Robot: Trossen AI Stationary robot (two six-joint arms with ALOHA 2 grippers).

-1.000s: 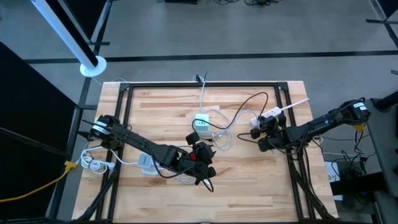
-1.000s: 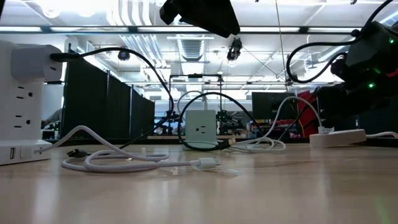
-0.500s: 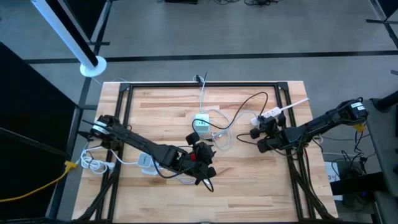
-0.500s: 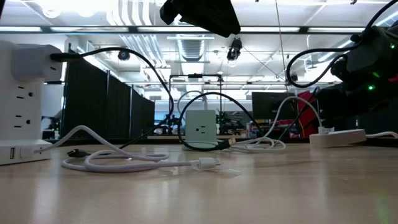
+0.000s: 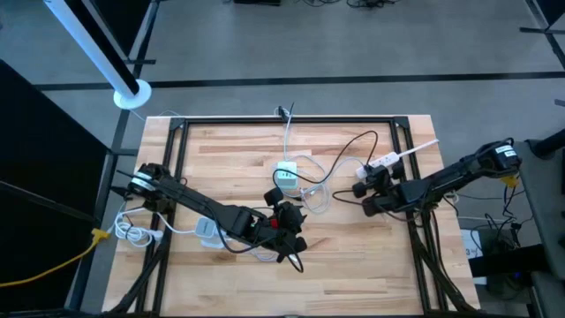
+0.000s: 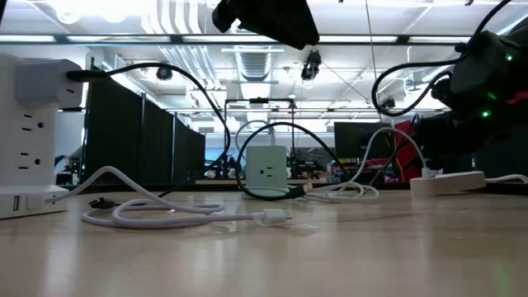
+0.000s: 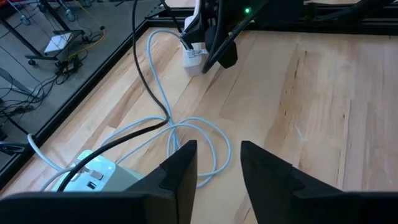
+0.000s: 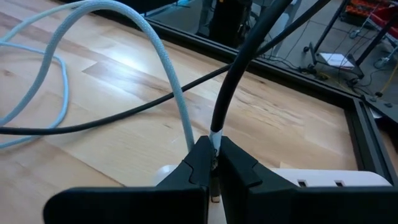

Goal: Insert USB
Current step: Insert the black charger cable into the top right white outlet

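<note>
My right gripper (image 8: 214,155) is shut on the end of a black cable (image 8: 236,68), just over the white power strip (image 8: 317,179) near the table's right edge (image 5: 381,163). My left gripper (image 7: 217,163) hangs open above the table's middle (image 5: 291,210) with nothing between its fingers. It points toward the right arm. A white charger cube (image 5: 285,173) stands upright at the centre (image 6: 266,170). White cables (image 7: 186,134) lie looped on the wood beside the cube. One white cable's plug end (image 6: 272,217) lies flat on the table. My right gripper pinches the black cable's end (image 8: 215,139) between its two fingers, at a pale band on the cable. The cable runs up and away from the fingertips in an arc. The fingers hide whatever is below the band, so I cannot tell whether it touches the power strip.
A second white outlet block (image 6: 33,124) sits at the near left (image 5: 207,231), with a black cord plugged into its top. A thin black cable (image 8: 93,121) crosses the wood. A black metal frame (image 5: 291,120) borders the table. Bare wood (image 5: 353,265) lies toward the near edge.
The black cable's loop above my right gripper has swung a little sideways in the low view, and the right arm has shifted slightly with it. Its fingers stay shut.
</note>
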